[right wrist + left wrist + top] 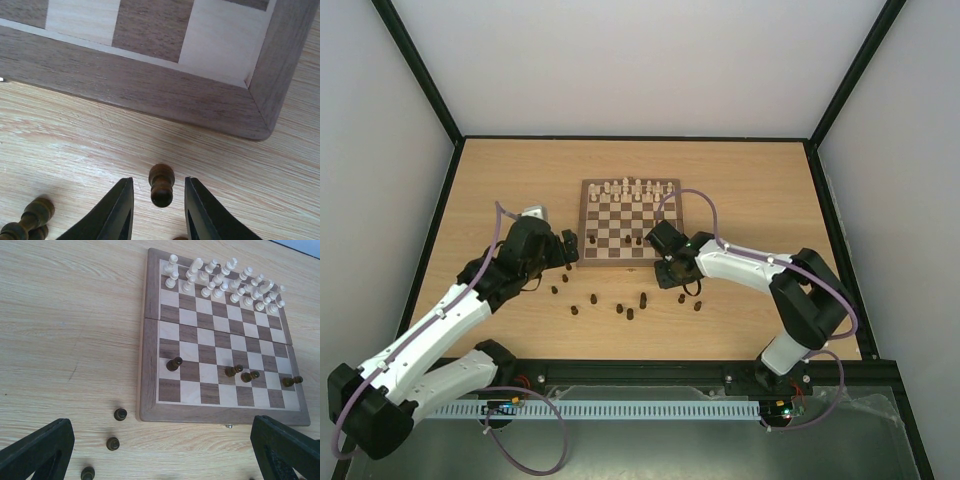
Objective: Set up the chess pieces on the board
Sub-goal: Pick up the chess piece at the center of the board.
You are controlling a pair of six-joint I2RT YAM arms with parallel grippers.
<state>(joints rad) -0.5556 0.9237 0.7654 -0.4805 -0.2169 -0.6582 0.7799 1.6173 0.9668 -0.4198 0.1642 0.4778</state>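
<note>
The board (630, 255) lies mid-table with cream-white chessmen on its far rows. Several dark chess pieces stand on its near rows (174, 363); several more are scattered on the table in front (620, 309). My left gripper (565, 250) hovers off the board's near left corner, wide open and empty (162, 455); three dark pieces (120, 414) stand just inside its left finger (37, 450). My right gripper (668, 265) is low at the board's near right corner (260, 100), open, its fingers either side of a dark pawn (161, 185) on the table, with gaps on both sides.
Two more dark pieces (30, 217) sit just left of my right gripper's left finger (112, 215). The tabletop (500, 190) has black frame rails along its edges and white walls behind.
</note>
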